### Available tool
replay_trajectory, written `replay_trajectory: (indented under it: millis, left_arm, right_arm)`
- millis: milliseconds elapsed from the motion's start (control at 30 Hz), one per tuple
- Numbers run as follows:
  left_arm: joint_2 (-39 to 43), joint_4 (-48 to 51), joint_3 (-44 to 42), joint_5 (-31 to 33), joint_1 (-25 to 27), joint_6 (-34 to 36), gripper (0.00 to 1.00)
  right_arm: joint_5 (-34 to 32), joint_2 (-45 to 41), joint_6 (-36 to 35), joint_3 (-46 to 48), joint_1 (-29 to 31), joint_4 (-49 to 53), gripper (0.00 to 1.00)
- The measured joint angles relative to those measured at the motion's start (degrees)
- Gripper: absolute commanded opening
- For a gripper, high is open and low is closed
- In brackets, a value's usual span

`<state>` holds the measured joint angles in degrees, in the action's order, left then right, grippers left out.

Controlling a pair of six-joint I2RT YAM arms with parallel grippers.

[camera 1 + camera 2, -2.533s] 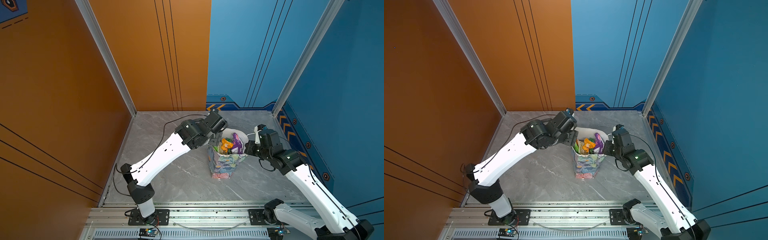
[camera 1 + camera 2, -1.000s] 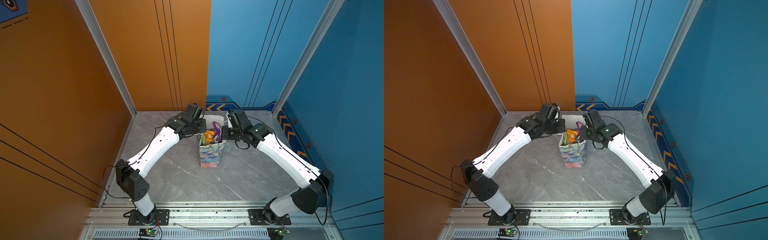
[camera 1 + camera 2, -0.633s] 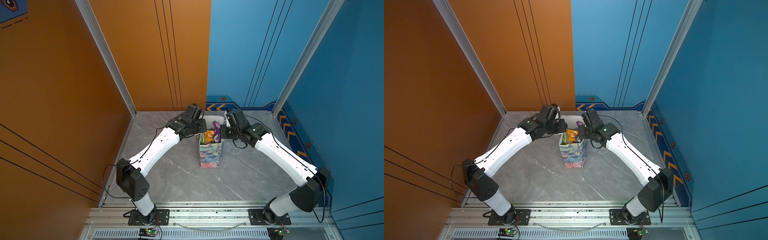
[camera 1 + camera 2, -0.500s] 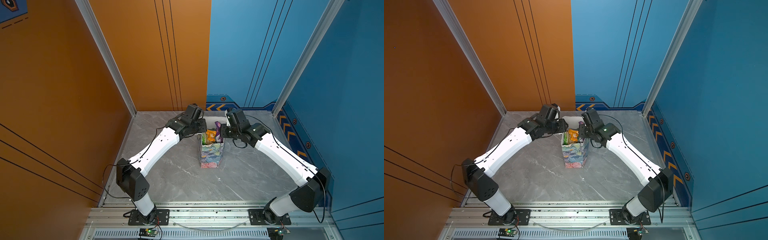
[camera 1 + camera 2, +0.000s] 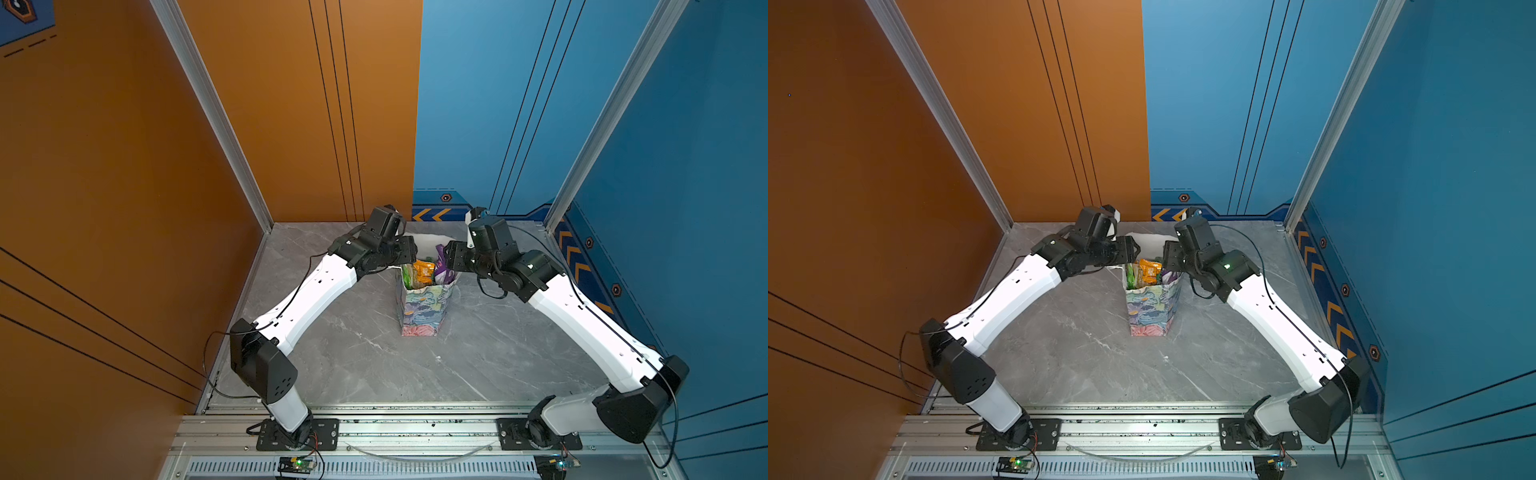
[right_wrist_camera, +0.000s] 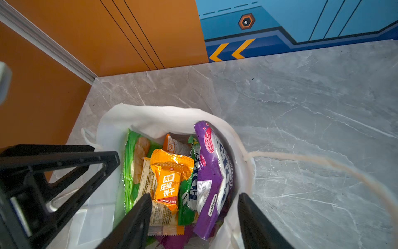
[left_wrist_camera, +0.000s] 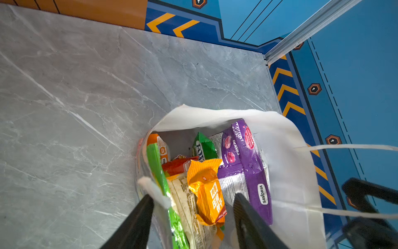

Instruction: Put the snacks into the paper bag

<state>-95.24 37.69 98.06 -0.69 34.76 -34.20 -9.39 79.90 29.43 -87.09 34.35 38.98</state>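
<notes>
Here the flowered paper bag [image 5: 422, 309] stands upright on the grey table [image 5: 353, 353], toward its far side, the snacks [image 5: 424, 270] packed inside. The left gripper [image 5: 409, 252] and right gripper [image 5: 450, 255] hover at the bag's left and right rims, jaws spread, clamping nothing.

white arm shells [image 5: 316, 291], black joints [image 5: 266, 370], thin black cables [image 5: 204, 361] and small screw holes [image 5: 321, 281].

The purple packet [image 7: 243, 159] reads "SAVORIA" in white at one end and "BERRIES" near the other. The small green packet [image 7: 204, 146] shows "FOX". The orange packet [image 6: 169, 172] carries white Chinese characters, 肉蓉 压缩饼干. The tan wrapper [image 7: 183, 194] has print too fine to read.
</notes>
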Motion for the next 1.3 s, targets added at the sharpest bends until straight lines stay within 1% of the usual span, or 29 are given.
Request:
replay_trajectory:
  millis: [133,267,300,367,400,500,533,600,700,767,800,900,1033,1100,1133,1300]
  left_arm:
    - [2.03,1.53,0.26,-0.02,-0.2,1.36,0.78]
    - [5.6,2.25,0.26,-0.02,-1.4,2.47,0.85]
    - [6.51,2.4,0.26,0.0,-1.79,2.84,0.85]
    - [8.72,2.45,0.09,0.17,-2.67,3.28,0.94]
    - [9.73,2.38,-0.22,0.26,-3.08,3.65,0.96]
    - [14.01,2.4,-2.75,0.68,-5.03,4.63,1.0]
    - [15.58,2.38,-4.09,1.05,-5.97,4.85,0.98]
    - [18.84,2.38,-7.34,2.64,-8.09,5.51,0.98]
    - [23.89,2.14,-13.77,6.8,-11.58,6.01,0.98]
    - [27.28,1.16,-19.26,9.66,-14.01,6.08,0.98]
    - [29.16,0.66,-22.56,12.13,-14.99,6.05,0.98]
    - [34.53,-1.92,-32.46,19.67,-15.67,6.16,0.98]
    - [40.24,-7.85,-44.57,26.32,-16.0,6.47,0.98]
    - [41.27,-11.19,-49.09,29.55,-16.5,6.82,0.98]
    - [41.27,-13.46,-51.23,31.06,-16.87,7.32,0.97]
    - [38.27,-27.69,-60.52,36.2,-17.9,12.46,0.98]
  right_arm:
    - [-0.87,-3.67,-0.04,1.2,-0.92,-0.04,0.77]
    - [-1.42,-6.32,-0.02,1.79,-2.62,0.2,0.8]
    - [-1.42,-6.69,-0.07,1.81,-3.02,0.44,0.81]
    - [-1.44,-7.67,-0.07,2.1,-3.87,0.92,0.84]
    - [-1.42,-8.2,-0.2,2.43,-4.17,0.98,0.85]
    - [-1.07,-10.12,-1.31,3.45,-4.94,1.88,0.86]
    - [-0.83,-10.75,-1.97,3.58,-5.14,2.4,0.87]
    - [-0.79,-11.82,-3.04,3.85,-5.31,3.13,0.88]
    - [-1.33,-14.49,-4.66,5.84,-6.21,4.04,0.88]
    - [-1.99,-16.94,-5.7,8.31,-8.0,4.04,0.88]
    - [-2.49,-18.36,-6.16,9.81,-9.22,3.93,0.89]
    - [-4.09,-22.93,-7.76,15.02,-12.55,3.34,0.9]
    - [-6.99,-27.76,-8.98,23.15,-16.0,-0.11,0.94]
    - [-8.13,-28.98,-9.11,27.54,-18.14,-2.69,0.96]
    - [-8.85,-29.44,-9.11,30.21,-19.21,-4.76,1.0]
    - [-12.15,-31.17,-11.37,44.46,-21.73,-17.18,1.0]
